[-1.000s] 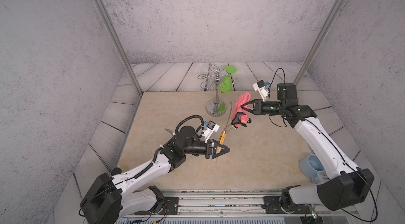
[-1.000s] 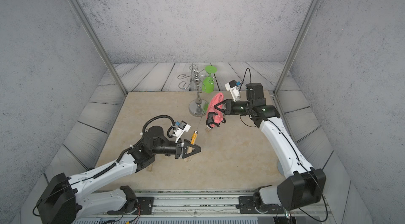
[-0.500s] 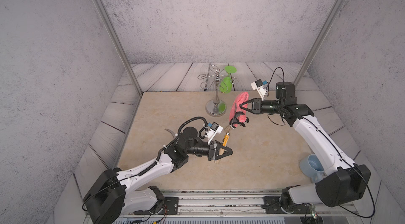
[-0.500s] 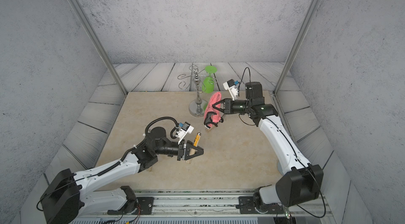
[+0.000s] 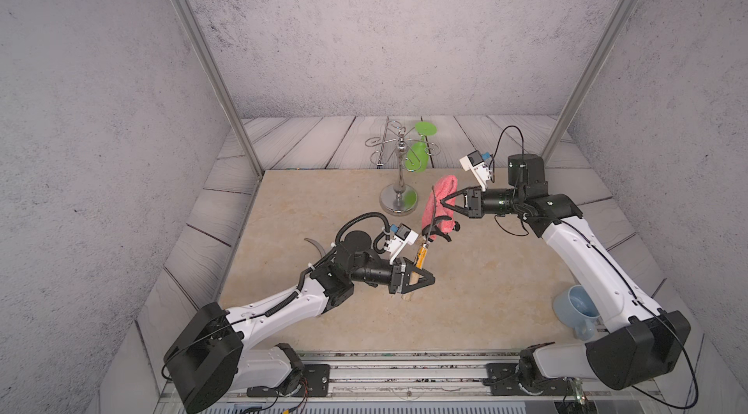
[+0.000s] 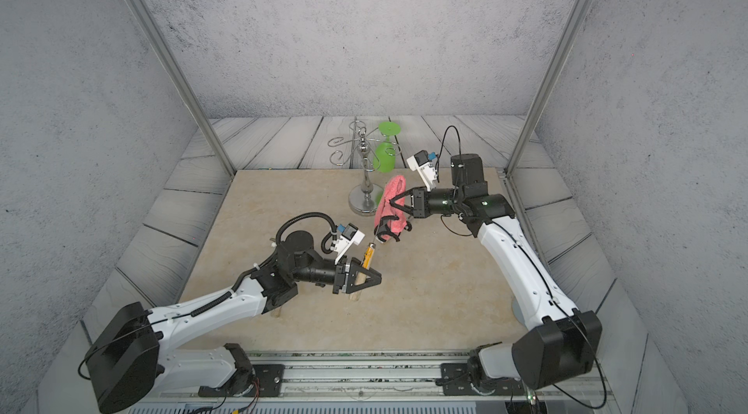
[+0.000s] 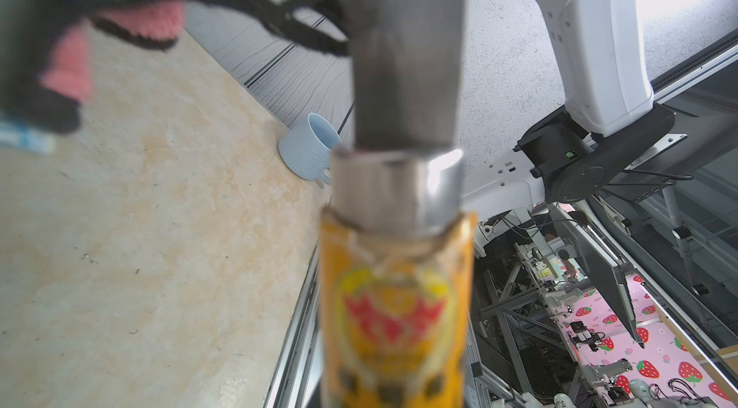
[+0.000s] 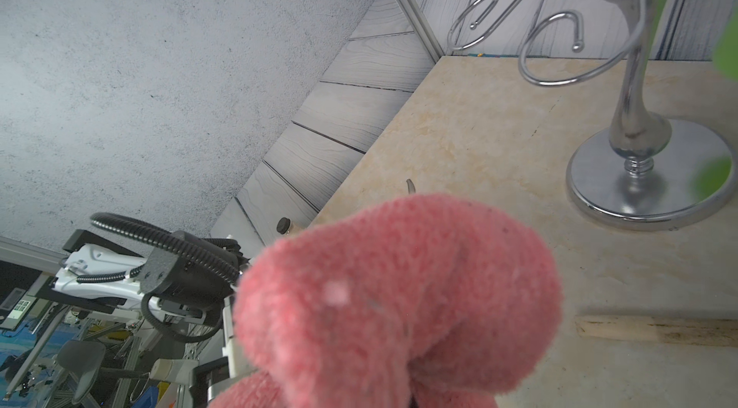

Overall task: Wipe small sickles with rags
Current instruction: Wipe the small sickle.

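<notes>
My left gripper [image 5: 428,280] is shut on the pale wooden handle of a small sickle [image 5: 423,257] with a yellow-black label band. It holds the sickle off the table, blade slanting up and away. The thin dark blade [image 5: 434,205] lies against the pink rag [image 5: 445,185], which my right gripper [image 5: 443,202] is shut on; black strap loops hang below. Both top views show this, with the rag [image 6: 396,185] at the blade. The left wrist view shows the label [image 7: 395,306] and blade [image 7: 403,46] close up. A second sickle's blade tip [image 5: 313,246] shows behind my left arm.
A chrome wire-armed stand [image 5: 398,189] stands just behind the rag, a green goblet [image 5: 419,154] hanging on it. A blue mug [image 5: 574,306] lies by the right arm's base. In the right wrist view a pale wooden handle [image 8: 655,330] lies flat on the table.
My left gripper has carried the sickle to the right, and my right gripper has brought the rag left, so the blade now lies against the rag.
</notes>
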You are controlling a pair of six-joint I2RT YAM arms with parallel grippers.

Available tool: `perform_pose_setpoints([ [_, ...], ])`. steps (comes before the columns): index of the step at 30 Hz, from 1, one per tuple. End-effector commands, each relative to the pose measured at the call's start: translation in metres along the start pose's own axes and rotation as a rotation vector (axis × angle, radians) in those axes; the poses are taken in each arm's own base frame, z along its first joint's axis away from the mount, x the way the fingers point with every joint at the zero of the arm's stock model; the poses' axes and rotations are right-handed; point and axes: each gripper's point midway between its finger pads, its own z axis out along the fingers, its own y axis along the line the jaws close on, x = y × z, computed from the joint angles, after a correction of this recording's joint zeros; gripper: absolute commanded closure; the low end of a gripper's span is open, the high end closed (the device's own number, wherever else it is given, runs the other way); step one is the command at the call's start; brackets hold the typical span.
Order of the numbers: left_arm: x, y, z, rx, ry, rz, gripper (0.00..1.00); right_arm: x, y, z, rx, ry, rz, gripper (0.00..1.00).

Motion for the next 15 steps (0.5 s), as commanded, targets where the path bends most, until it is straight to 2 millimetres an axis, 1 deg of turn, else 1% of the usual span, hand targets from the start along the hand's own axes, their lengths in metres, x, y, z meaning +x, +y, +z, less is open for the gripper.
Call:
perform_pose_setpoints([
  [1, -0.011, -0.019, 0.007, 0.072, 0.012, 0.074, 1.0, 0.01, 0.051, -0.007, -0.107, 0.023, -0.096, 0.9],
  [6, -0.015, -0.016, 0.012, 0.073, 0.019, 0.076, 1.0, 0.02, 0.063, -0.005, -0.119, 0.044, -0.111, 0.9],
  [9, -0.02, -0.014, 0.015, 0.072, 0.021, 0.081, 1.0, 0.029, 0.068, -0.001, -0.118, 0.067, -0.117, 0.9],
  [12, -0.026, -0.014, 0.018, 0.073, 0.018, 0.09, 1.0, 0.038, 0.072, 0.003, -0.121, 0.09, -0.118, 0.9],
  [15, -0.036, -0.011, 0.018, 0.059, 0.002, 0.103, 1.0, 0.047, 0.072, 0.006, -0.119, 0.113, -0.113, 0.9],
])
